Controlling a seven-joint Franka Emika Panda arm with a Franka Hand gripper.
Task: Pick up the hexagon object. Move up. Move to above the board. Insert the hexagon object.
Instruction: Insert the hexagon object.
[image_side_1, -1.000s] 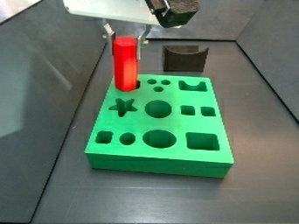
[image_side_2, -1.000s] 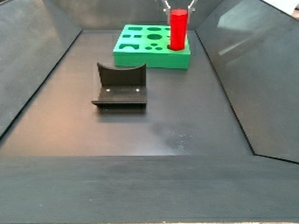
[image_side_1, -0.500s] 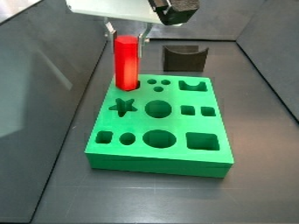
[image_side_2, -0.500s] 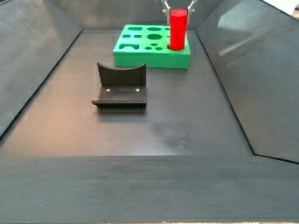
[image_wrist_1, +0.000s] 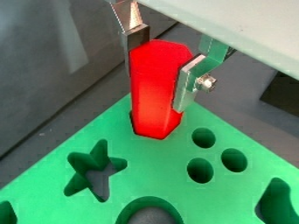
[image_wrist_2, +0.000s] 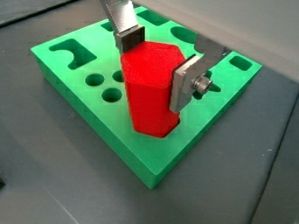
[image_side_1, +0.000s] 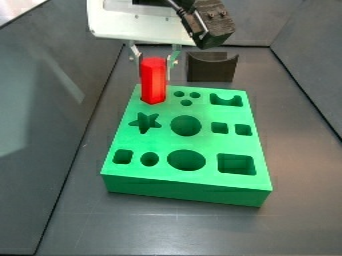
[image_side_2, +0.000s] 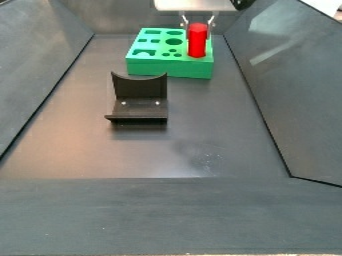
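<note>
The hexagon object, a bright red prism peg (image_side_1: 154, 80), stands upright with its lower end sunk into the hexagon hole at a far corner of the green board (image_side_1: 187, 150). My gripper (image_side_1: 155, 48) is right above it and shut on its upper part. In both wrist views the silver fingers (image_wrist_1: 138, 39) (image_wrist_2: 187, 79) press on opposite sides of the peg (image_wrist_1: 155, 87) (image_wrist_2: 149, 92), with my gripper (image_wrist_1: 162, 61) (image_wrist_2: 158, 63) over the board (image_wrist_1: 170, 166) (image_wrist_2: 111, 122). In a side view the peg (image_side_2: 197, 40) rises from the board (image_side_2: 158, 60) under my gripper (image_side_2: 197, 18).
The dark fixture (image_side_1: 211, 66) stands just behind the board; in a side view it (image_side_2: 136, 100) sits mid-floor. Other holes, such as a star (image_side_1: 143, 123) and circles (image_side_1: 183, 125), lie open beside the peg. Sloping dark walls enclose the floor.
My gripper has come down with the peg. The peg now stands lower, its lower part sunk into the hexagon hole.
</note>
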